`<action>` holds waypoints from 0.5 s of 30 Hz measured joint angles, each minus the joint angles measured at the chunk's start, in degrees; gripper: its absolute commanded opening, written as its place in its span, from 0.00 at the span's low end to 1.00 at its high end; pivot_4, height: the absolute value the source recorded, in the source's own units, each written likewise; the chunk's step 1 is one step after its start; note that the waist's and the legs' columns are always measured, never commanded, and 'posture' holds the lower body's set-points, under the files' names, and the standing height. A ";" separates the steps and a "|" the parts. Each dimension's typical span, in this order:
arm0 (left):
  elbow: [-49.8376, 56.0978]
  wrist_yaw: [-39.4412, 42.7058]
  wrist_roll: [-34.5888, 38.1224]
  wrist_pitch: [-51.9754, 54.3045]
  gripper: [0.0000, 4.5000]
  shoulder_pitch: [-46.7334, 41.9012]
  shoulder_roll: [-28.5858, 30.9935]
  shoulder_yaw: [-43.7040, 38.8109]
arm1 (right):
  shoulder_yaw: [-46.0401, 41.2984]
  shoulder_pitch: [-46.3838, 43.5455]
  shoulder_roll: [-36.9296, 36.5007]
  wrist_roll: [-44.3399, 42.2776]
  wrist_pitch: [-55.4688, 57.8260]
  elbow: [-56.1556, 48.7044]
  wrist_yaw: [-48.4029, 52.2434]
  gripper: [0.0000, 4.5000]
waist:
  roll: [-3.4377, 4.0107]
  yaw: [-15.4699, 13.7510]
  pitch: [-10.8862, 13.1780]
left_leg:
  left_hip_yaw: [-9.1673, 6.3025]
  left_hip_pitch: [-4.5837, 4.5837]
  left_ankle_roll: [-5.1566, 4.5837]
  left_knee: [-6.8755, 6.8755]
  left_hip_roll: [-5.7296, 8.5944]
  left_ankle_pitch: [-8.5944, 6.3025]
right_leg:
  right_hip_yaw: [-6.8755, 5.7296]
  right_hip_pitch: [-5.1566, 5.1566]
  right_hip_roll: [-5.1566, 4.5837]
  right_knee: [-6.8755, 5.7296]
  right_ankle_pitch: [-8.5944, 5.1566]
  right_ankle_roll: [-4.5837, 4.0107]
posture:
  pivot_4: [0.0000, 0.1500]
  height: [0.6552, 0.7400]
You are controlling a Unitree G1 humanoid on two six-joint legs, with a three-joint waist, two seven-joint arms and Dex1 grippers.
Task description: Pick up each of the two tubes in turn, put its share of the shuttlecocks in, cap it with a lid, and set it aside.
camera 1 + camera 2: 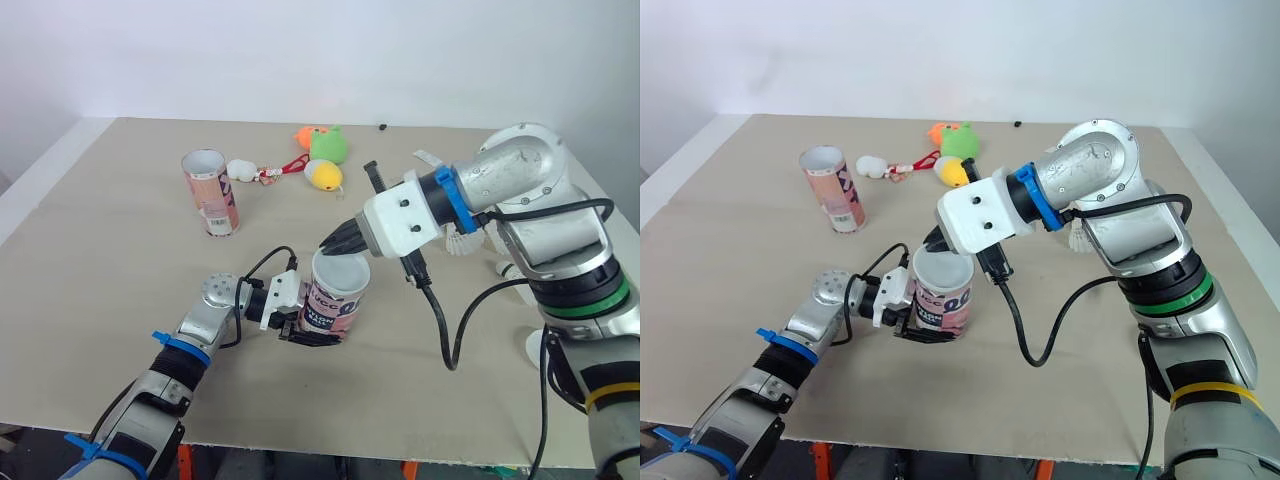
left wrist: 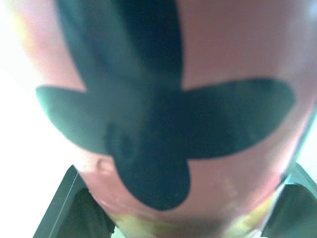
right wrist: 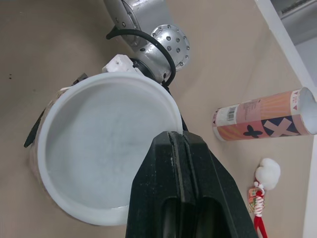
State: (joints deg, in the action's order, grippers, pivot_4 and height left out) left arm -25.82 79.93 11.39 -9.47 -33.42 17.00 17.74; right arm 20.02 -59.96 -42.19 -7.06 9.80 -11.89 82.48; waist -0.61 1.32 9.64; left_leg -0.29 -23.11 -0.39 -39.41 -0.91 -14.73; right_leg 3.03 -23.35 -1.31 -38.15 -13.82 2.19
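Closest in, the left gripper [image 1: 315, 333] is clamped around the lower part of the near tube [image 1: 335, 303]. This pink tube, printed with black shapes, stands upright at the front middle of the table [image 1: 100, 270]. In the left wrist view its wall sits pressed between the two black fingers [image 2: 64, 210], one at each side. A white, cloudy lid [image 3: 99, 148] sits on the tube's mouth and covers it. The right gripper [image 1: 332, 243] reaches down to the lid from the robot's right. Its two fingers are clenched together with no gap between them, and their tips meet the lid at its rim on the far side. The second tube [image 1: 211, 191] stands upright and open-topped, well apart from the first, farther back on the left of the table. Just beside it lies a white pompom [image 1: 240, 169] on a red cord. Beyond that, near the far edge, is a cluster of plush toys [image 1: 325, 150] in orange, green and yellow. A white shuttlecock [image 1: 462, 244] lies on the table behind the right forearm, partly hidden by it. What the near tube holds cannot be told through the cloudy lid.
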 measured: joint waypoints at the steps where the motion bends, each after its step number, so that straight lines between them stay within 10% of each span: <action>1: 0.02 0.01 0.00 0.04 0.64 0.00 0.00 -0.01 | 0.00 0.12 -0.09 0.20 -0.16 -0.21 -0.11 0.01 | 0.00 0.00 0.00 | 0.00 0.00 0.00 0.00 0.00 0.00 | 0.00 0.00 0.00 0.00 0.00 0.00 | 1.00 0.91; 15: 1.19 -0.29 -0.22 0.98 0.64 0.20 0.27 0.36 | 0.08 2.38 -3.11 4.45 -11.09 -2.61 0.76 0.01 | 0.00 -0.01 -0.01 | -0.01 0.01 0.00 0.02 0.02 0.00 | 0.03 0.03 0.00 0.01 -0.07 0.05 | 1.00 0.91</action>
State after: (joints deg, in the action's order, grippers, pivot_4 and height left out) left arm -24.63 79.64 11.16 -8.49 -33.22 17.26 18.10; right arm 20.10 -57.58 -45.31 -2.61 -1.29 -14.50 83.25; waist -0.61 1.31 9.64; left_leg -0.30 -23.10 -0.39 -39.39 -0.88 -14.73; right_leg 3.05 -23.32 -1.31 -38.14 -13.89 2.24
